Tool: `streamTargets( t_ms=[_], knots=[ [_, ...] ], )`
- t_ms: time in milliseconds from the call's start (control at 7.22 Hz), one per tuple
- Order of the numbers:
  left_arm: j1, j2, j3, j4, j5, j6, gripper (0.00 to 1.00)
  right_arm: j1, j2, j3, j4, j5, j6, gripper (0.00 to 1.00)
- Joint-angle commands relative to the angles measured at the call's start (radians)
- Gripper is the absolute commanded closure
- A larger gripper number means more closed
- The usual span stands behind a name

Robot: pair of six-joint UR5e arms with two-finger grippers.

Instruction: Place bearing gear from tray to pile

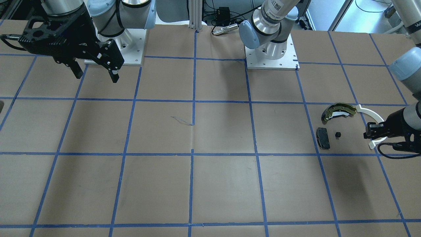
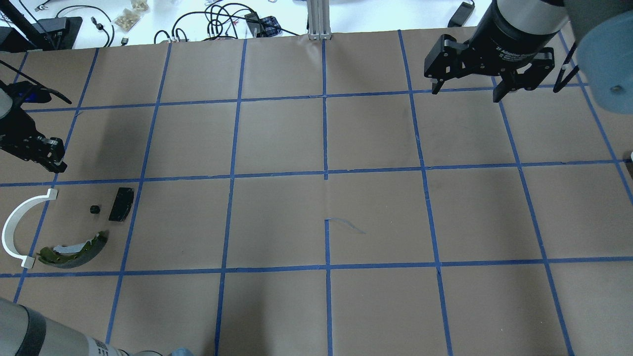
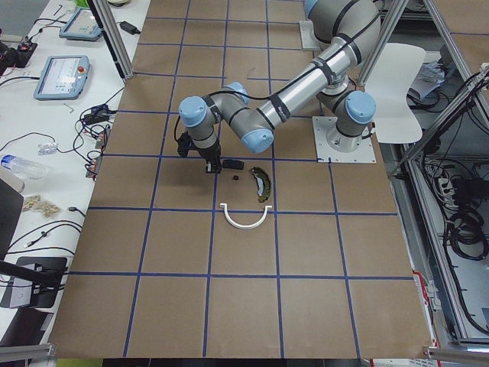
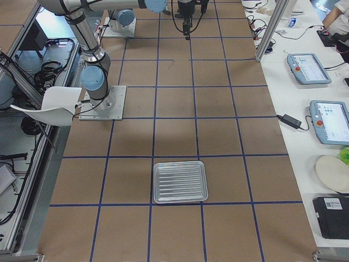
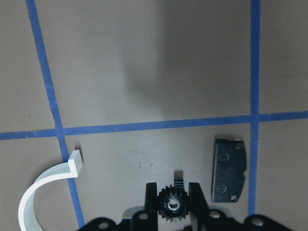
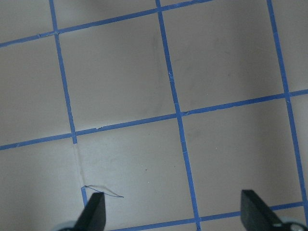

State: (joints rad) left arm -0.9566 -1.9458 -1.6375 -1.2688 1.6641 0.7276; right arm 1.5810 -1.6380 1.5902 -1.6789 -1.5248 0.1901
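Observation:
My left gripper [image 5: 174,204] is shut on a small black toothed bearing gear [image 5: 173,199]. It hovers over the pile at the table's left end [image 2: 52,155], also seen in the front view [image 1: 369,130]. The pile is an olive-gold brake shoe [image 2: 74,247], a white plastic arc [image 2: 15,225], a black rectangular pad [image 2: 121,203] and a small black part [image 2: 94,209]. In the left wrist view the pad [image 5: 230,169] lies to the right of the gear and the arc [image 5: 45,185] to its left. My right gripper [image 2: 465,91] is open and empty, raised far from the pile.
A silver metal tray [image 4: 180,163] lies empty near the table's right end, seen only in the exterior right view. Brown paper with a blue tape grid [image 2: 325,173] covers the table. The arm bases [image 1: 271,54] stand at the robot's edge.

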Motion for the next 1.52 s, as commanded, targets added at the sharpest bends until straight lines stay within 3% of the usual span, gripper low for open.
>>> streamTargets(
  t_ms=[0, 277, 1246, 1385],
  knots=[
    [0.015, -0.025, -0.068, 0.107, -0.001, 0.068, 1.0, 0.001, 0.001, 0.001, 0.001, 0.002, 0.002, 0.0],
    [0.013, -0.025, -0.157, 0.199, -0.003, 0.07, 1.0, -0.001, 0.001, 0.001, 0.001, 0.0, 0.0, 0.0],
    [0.015, -0.038, -0.197, 0.2, -0.001, 0.073, 1.0, -0.001, 0.001, 0.001, 0.004, 0.0, -0.011, 0.0],
    [0.015, -0.038, -0.196, 0.201, 0.002, 0.09, 0.88, -0.001, 0.001, 0.001, 0.002, 0.0, -0.011, 0.0]
  ],
)
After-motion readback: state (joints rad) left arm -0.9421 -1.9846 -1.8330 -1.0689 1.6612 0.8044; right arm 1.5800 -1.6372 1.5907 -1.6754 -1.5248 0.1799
